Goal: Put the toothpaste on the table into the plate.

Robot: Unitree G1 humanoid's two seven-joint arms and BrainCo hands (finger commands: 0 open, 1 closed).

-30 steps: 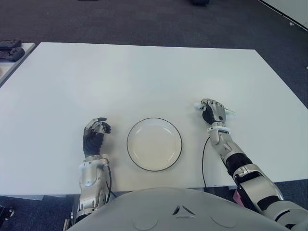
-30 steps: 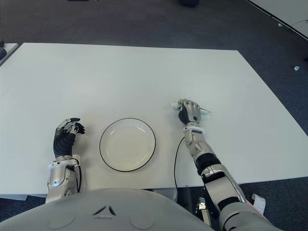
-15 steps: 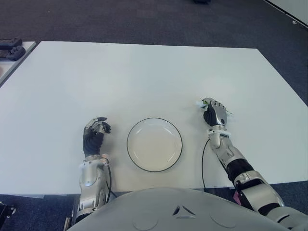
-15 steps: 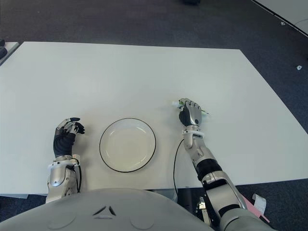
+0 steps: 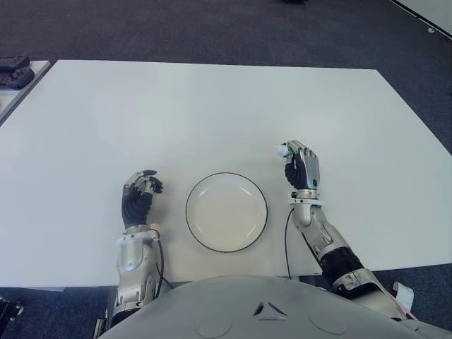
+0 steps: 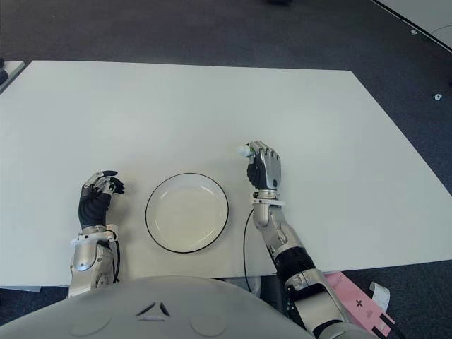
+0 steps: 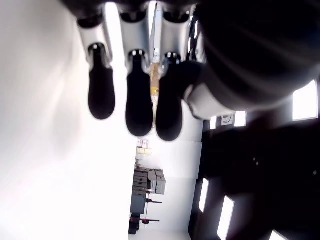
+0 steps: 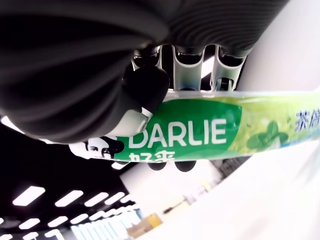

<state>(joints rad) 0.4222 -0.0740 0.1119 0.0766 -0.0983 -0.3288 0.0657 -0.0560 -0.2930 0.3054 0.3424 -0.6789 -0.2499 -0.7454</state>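
Item one: we are holding the toothpaste (image 8: pixel 200 132), a green and white tube lettered DARLIE, in our right hand (image 5: pixel 301 168), whose fingers (image 8: pixel 186 70) are wrapping around it from one side while the thumb is pressing on the printed face from the other. In the eye views only the tube's white cap end is peeking out at the top of the closed fist, toward the plate's side; the rest is being hidden by the fingers. Whether the tube is clear of the table, we cannot tell. Item two: the plate (image 5: pixel 227 212), round and white with a thin dark rim, is sitting on the table (image 5: pixel 212 113) near our front edge, between our two hands; nothing is lying in it. The right hand with the toothpaste is showing just to the right of the plate and slightly beyond its far rim, not over it. Item three: our left hand (image 5: pixel 139 196) is showing to the left of the plate, apart from it, with its fingers (image 7: pixel 137 102) curling loosely inward and gripping nothing. Item four: the table itself is white and wide, standing over dark carpet (image 5: pixel 212 28). Item five: some dark objects (image 5: pixel 14 70) are lying on a second pale surface at the far left edge, too small to identify.
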